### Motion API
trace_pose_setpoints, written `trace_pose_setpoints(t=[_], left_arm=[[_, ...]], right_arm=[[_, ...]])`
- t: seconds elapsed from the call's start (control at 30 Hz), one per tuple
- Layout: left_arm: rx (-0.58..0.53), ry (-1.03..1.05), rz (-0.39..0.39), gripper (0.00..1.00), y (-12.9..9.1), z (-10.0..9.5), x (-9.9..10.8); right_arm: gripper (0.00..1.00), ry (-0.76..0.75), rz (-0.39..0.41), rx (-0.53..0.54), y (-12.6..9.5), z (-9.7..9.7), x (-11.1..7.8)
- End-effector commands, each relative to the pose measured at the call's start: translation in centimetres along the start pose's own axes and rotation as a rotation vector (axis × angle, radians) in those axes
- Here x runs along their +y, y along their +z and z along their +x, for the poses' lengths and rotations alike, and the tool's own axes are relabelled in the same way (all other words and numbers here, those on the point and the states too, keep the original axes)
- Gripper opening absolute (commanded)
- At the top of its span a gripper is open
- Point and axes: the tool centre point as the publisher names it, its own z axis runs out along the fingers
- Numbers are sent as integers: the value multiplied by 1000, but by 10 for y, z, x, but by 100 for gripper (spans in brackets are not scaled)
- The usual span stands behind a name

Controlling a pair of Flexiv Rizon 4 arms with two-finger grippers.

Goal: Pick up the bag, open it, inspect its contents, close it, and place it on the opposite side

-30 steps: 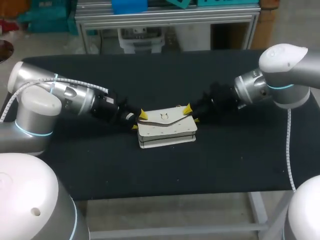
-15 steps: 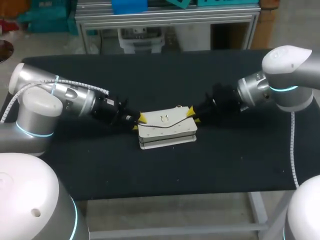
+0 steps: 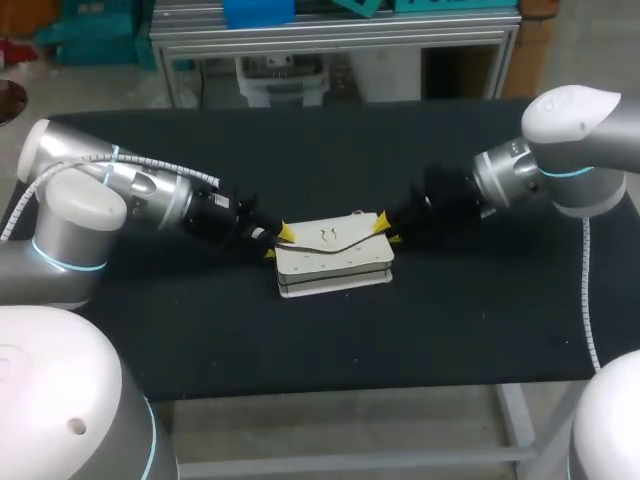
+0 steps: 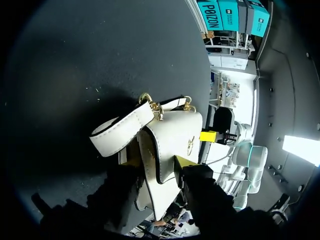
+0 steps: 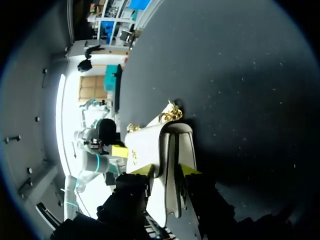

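Note:
A white bag with a flap and a gold clasp lies flat in the middle of the black table. My left gripper is at its left end, with the yellow tips against both sides of that end, shut on it. My right gripper holds the right end the same way. In the left wrist view the bag sits between my gripper's fingers, and its white strap with gold rings curls ahead of them. In the right wrist view the bag's end stands between that gripper's tips.
Both arms lie low over the table, coming in from its left and right sides. The cloth around the bag is bare to the front and back edges.
Both grippers' fingers have narrowed onto the bag's ends. The right arm shifted slightly. The bag has stayed in place on the table.

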Motion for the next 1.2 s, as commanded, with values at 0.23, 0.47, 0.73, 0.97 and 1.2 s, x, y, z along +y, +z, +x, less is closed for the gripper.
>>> trace_pose_setpoints(t=[0.23,0.47,0.73,0.97,1.2], left_arm=[[-11,14,32,55,-7,7,7],[1,3,22,44,-1,7,6],[15,-11,13,46,3,5,2],[18,-36,3,15,11,1,-1],[5,-29,9,0,7,3,5]], right_arm=[[86,-27,-41,-21,-20,16,-8],[55,-24,-17,0,-7,14,-4],[48,-11,9,12,8,11,0],[0,6,11,9,11,4,1],[0,-10,-1,0,7,6,-1]])
